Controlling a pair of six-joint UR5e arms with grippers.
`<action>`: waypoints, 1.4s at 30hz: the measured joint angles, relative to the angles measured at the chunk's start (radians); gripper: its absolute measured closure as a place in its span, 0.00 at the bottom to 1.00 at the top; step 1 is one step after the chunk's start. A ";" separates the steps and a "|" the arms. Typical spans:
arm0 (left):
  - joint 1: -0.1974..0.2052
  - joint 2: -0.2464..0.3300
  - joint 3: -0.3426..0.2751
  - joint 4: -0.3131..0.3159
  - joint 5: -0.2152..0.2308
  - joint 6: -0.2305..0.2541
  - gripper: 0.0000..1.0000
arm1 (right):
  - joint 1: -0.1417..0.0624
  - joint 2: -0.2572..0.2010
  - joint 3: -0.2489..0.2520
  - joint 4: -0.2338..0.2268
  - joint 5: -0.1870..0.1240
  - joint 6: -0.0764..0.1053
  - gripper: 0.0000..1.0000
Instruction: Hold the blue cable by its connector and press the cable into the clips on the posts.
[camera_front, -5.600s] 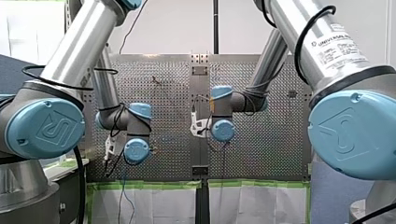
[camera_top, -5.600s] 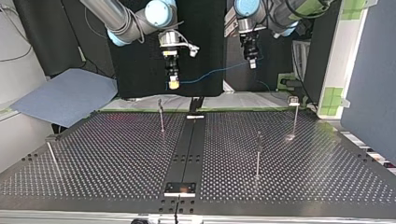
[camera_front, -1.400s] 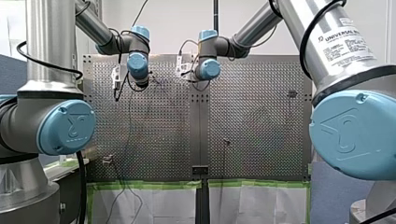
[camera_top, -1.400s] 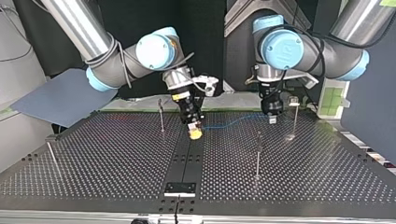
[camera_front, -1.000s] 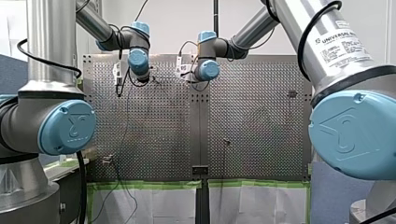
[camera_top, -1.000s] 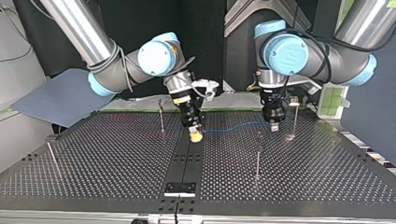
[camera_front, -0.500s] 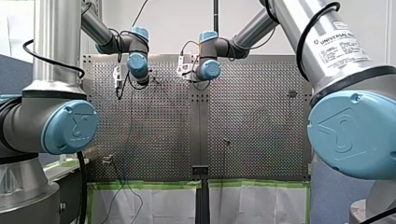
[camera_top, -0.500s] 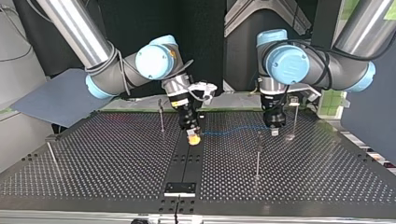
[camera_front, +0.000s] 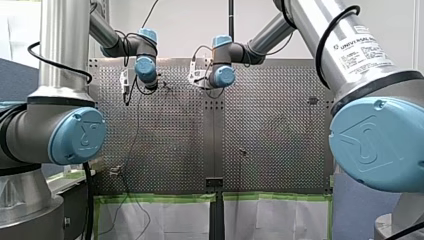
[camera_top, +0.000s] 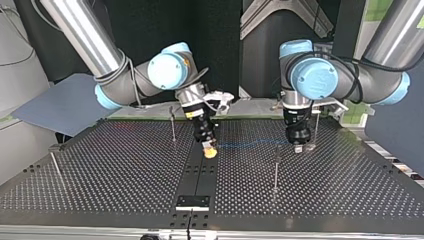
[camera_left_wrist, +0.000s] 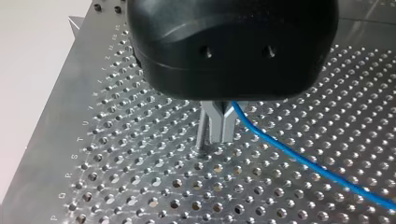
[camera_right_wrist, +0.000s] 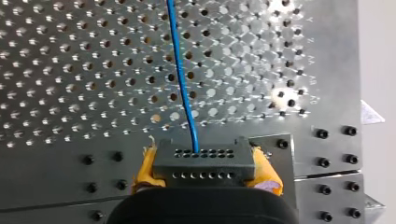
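The thin blue cable (camera_top: 250, 144) hangs just above the perforated table (camera_top: 125, 180), stretched between my two grippers. In the top view my right gripper (camera_top: 209, 149) is over the table's centre strip. In the right wrist view its yellow pads (camera_right_wrist: 145, 164) are shut on the dark grey connector (camera_right_wrist: 205, 169), and the cable (camera_right_wrist: 180, 74) runs straight ahead from it. My left gripper (camera_top: 298, 147) sits low beside a thin post (camera_top: 276, 165). Its metal fingers (camera_left_wrist: 208, 127) are shut on the cable (camera_left_wrist: 299, 156), which trails away over the holes.
Other thin posts stand on the table: one (camera_top: 172, 122) beside my right gripper, one (camera_top: 315, 125) behind my left gripper, one (camera_top: 55, 167) at the top view's far left. A black bracket (camera_top: 192, 201) sits on the centre strip near the front edge.
Both grippers have come down and slightly nearer in the top view. My left gripper moved towards the post, and the cable between the two hangs lower over the table.
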 joint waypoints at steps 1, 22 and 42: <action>0.001 -0.002 0.005 0.000 0.001 -0.001 1.00 | -0.001 0.000 -0.004 0.000 0.000 0.000 1.00; 0.047 -0.037 0.043 0.011 0.047 -0.021 1.00 | -0.016 0.040 -0.018 -0.005 -0.010 -0.005 1.00; 0.107 -0.120 0.117 0.036 0.182 -0.071 1.00 | -0.061 0.072 -0.069 -0.011 -0.018 -0.004 1.00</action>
